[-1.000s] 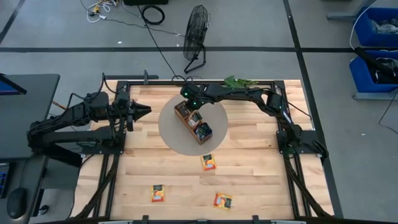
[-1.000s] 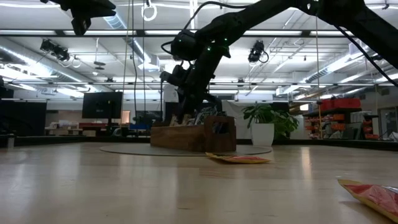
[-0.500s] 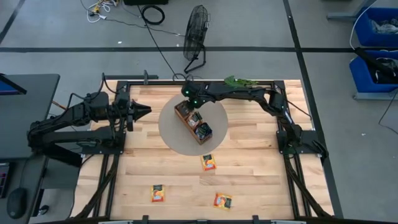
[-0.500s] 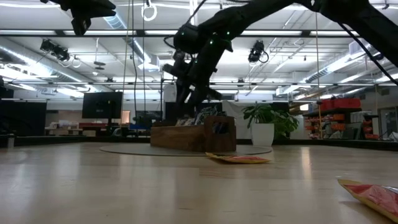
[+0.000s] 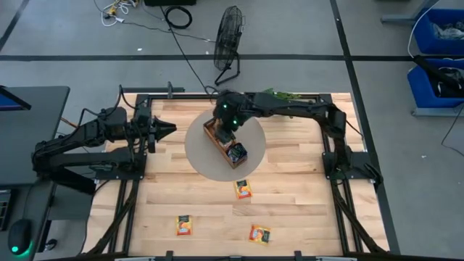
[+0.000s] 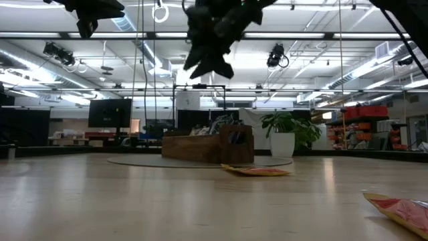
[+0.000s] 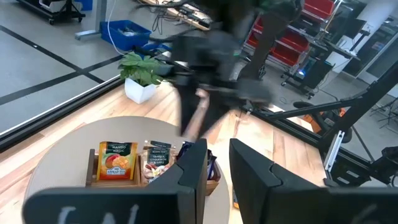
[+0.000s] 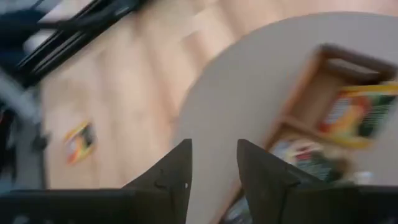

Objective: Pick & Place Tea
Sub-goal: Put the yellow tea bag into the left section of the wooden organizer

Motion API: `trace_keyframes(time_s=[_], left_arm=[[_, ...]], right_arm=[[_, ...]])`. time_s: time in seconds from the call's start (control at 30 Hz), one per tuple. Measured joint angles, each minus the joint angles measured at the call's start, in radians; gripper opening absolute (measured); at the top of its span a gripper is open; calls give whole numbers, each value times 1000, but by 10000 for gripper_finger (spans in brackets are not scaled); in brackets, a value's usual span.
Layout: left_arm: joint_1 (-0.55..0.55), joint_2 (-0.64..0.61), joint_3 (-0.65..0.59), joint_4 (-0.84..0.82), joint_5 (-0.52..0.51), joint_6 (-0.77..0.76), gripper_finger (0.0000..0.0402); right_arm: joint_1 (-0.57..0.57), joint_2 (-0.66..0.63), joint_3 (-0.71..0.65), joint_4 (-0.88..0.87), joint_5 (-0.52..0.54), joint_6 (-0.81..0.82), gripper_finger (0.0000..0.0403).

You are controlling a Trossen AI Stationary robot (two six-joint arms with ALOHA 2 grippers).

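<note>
From above, the right gripper [image 5: 228, 127] hangs over the far end of the wooden tray [image 5: 214, 138], which sits on a round grey mat [image 5: 197, 156] toward the table's [image 5: 290, 188] far edge; three orange tea sachets lie loose on the bare wood nearer the front edge, one [image 5: 243, 189] just off the mat, two more [image 5: 185, 225] [image 5: 259, 234] close to the front. The left gripper [image 5: 165, 130] waits at the left edge. At table height, a loose sachet [image 6: 257, 171] lies almost flush with the wood, so it looks thin, light and limp, probably best pinched at a raised edge. The left wrist view shows sachets standing upright in the tray's compartments [image 7: 118, 163], and that arm's fingers [image 7: 191, 168] stand slightly apart, holding nothing. The right wrist view shows its fingers [image 8: 178, 171] parted and empty above the mat beside the tray.
</note>
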Motion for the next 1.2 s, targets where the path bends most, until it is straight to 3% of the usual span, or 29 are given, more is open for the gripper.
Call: trace_keyframes(time_s=[0.17,0.43,0.57,0.77,1.2], left_arm=[[0,0,0,0,0,0,71],[0,0,0,1,0,10,71],[0,0,0,1,0,10,71],[0,0,0,1,0,-3,71],[-1,0,0,-11,0,-29,71]], right_arm=[[84,-55,0,-71,-71,-85,128],[218,-78,0,-235,-42,-138,119],[272,-79,-37,-234,-52,-156,113],[328,-114,-152,-59,-102,-131,100],[376,-342,-589,317,66,112,94]])
